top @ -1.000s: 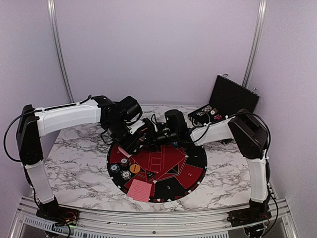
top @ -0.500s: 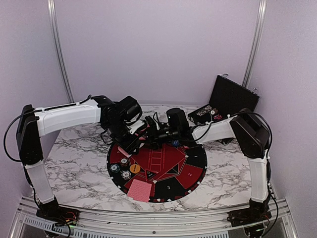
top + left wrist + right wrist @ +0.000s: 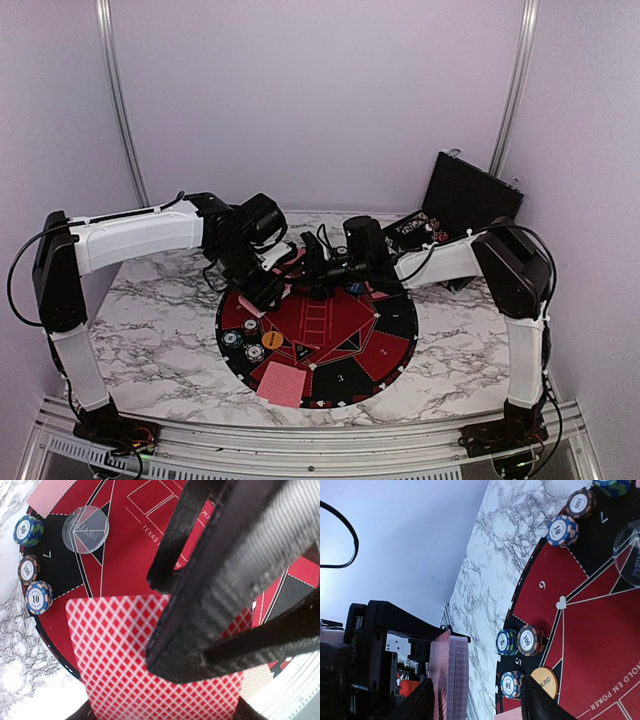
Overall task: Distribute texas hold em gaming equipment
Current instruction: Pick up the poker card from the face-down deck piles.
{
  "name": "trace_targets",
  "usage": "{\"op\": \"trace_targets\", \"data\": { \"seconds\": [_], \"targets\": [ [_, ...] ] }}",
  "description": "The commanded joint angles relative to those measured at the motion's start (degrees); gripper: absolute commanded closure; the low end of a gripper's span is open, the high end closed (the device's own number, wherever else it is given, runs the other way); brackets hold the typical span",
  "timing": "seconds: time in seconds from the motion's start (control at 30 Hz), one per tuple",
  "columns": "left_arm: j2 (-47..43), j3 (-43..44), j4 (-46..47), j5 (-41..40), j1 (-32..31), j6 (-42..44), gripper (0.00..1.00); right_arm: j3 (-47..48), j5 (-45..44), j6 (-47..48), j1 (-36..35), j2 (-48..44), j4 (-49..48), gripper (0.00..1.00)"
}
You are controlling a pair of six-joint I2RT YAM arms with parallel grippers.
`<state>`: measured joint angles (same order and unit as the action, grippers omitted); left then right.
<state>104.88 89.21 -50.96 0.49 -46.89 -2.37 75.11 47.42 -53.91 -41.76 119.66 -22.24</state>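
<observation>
the left claw (image 3: 268, 292) hangs over the far left rim of the round red-and-black mat (image 3: 390, 345) and is clamped on a deck of pink-red-backed cards (image 3: 150, 665), held up off the mat. the right claw (image 3: 312, 272) faces it from the right with its jaws apart. its fingers (image 3: 225, 595) cross in front of the deck's upper edge, but i cannot tell whether they touch it. on the mat's left rim stand small stacks of poker chips (image 3: 28, 530), with an orange disc (image 3: 272, 340) near; a clear disc lies beside other stacks at the mat's far side. loose cards (image 3: 283, 383) lie face down at the near rim. a black case (image 3: 470, 195) stands open at the far right of the marble table (image 3: 150, 320).
</observation>
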Motion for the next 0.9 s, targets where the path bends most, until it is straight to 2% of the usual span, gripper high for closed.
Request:
{"op": "trace_targets", "data": {
  "seconds": [0.0, 0.27, 0.6, 0.87],
  "targets": [
    [-0.64, 0.08, -0.46, -0.15, -0.05, 0.0, 0.72, -0.47, -0.29, 0.37, 0.68, -3.27, -0.55, 0.43],
    [-0.55, 0.0, -0.46, -0.14, 0.35, 0.26, 0.72, -2.52, -0.57, 0.29, 1.92, -5.66, -1.16, 0.46],
    [-0.38, -0.18, -0.46, -0.15, 0.62, 0.19, 0.72, -3.41, -0.25, 0.05, 1.33, -6.33, -1.52, 0.63],
    [-0.38, -0.2, -0.46, -0.21, 0.61, 0.11, 0.72, -3.4, -0.22, -0.12, 0.51, -5.94, -1.93, 0.7]
  ]
}}
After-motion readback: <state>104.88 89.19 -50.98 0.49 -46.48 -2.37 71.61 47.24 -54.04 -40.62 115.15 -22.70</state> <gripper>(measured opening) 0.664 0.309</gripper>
